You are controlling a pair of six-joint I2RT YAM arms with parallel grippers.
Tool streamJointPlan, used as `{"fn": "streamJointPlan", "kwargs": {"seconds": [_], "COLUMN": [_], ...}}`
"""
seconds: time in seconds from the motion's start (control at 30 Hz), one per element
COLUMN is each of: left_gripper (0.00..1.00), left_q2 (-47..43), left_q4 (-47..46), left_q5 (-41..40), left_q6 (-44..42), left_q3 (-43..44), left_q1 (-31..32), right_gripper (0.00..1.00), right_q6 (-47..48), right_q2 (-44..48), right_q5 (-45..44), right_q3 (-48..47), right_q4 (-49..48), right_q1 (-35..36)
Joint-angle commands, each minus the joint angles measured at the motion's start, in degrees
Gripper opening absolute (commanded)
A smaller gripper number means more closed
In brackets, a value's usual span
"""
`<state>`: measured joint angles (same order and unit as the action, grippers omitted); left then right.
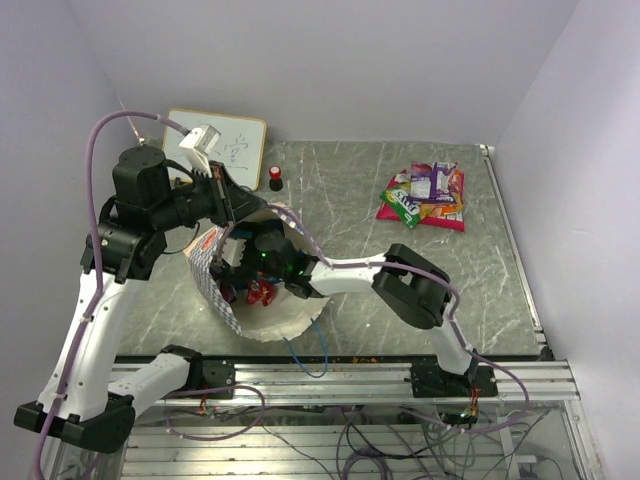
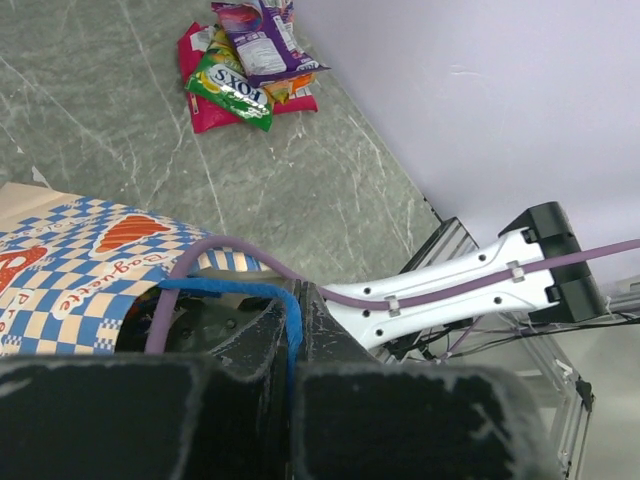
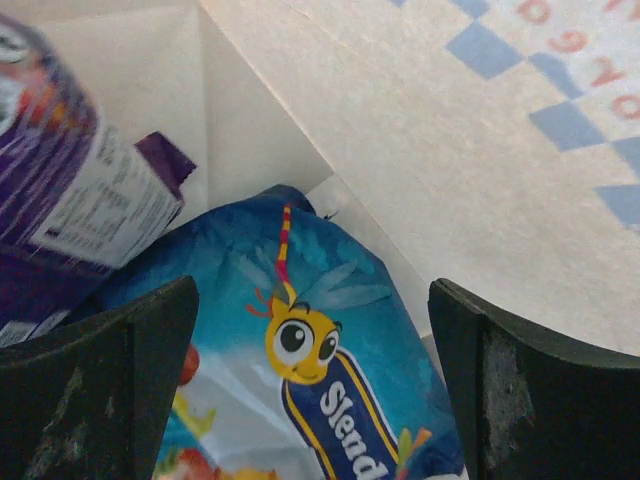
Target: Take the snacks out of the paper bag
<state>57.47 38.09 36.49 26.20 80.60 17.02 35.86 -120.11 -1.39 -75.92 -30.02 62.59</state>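
Observation:
The paper bag (image 1: 268, 322) lies on its side near the table's front, its checkered band (image 2: 70, 270) showing in the left wrist view. My left gripper (image 2: 297, 292) is shut on the bag's blue cord handle (image 2: 291, 325), holding the mouth up (image 1: 232, 213). My right gripper (image 1: 264, 268) reaches into the bag. It stands open (image 3: 310, 370) around a large blue snack packet (image 3: 320, 400) without touching it. A purple packet (image 3: 60, 200) lies to its left. A red packet (image 1: 262, 291) shows in the bag's mouth. Several snacks (image 1: 424, 195) lie piled at the back right (image 2: 245, 70).
A framed whiteboard (image 1: 228, 141) leans at the back left, with a small red-and-black knob (image 1: 276, 178) beside it. The right arm's white link (image 2: 450, 285) crosses just in front of the bag's mouth. A metal rail (image 1: 330, 375) runs along the table's near edge.

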Motion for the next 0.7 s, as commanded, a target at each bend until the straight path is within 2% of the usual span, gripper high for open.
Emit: {"fn": "streamJointPlan", "kwargs": {"seconds": [0.0,0.17,0.4,0.5,0.57,0.67], "left_gripper": [0.07,0.07,0.07,0.07,0.07,0.07], "left_q2": [0.96,1.66,1.42,2.09,2.6,1.87], "left_q4": [-1.14,-2.69,-2.84,-2.29,-1.35,-1.55], "left_q5": [3.4,4.22,3.4,2.74,2.32,1.31], "left_q6": [-1.23,-0.41,-0.05,-0.17,-0.79,-0.67], "left_q3": [3.41,3.18,2.2,2.31,2.86,2.05], "left_q1": [0.47,0.47,0.46,0.47,0.46,0.47], "right_gripper": [0.99,1.0,0.97,0.88,0.86,0.73], "right_q6": [-6.55,-8.98,-11.5,-13.45,-13.06,-12.55], "right_q2": [-5.27,-9.28,-14.53,-14.77,-14.8,-14.41], "right_q5": [-6.46,-12.33,-16.54,-16.5,-16.34,-15.21], "right_q3": [-6.15,-9.38,-15.56,-13.18,-12.69,-12.05], "right_q4": [-4.48,-5.63,0.48,-3.6,-4.05,-4.45], "right_q1": [-0.05,-0.05,0.02,-0.03,-0.06,-0.09]}}
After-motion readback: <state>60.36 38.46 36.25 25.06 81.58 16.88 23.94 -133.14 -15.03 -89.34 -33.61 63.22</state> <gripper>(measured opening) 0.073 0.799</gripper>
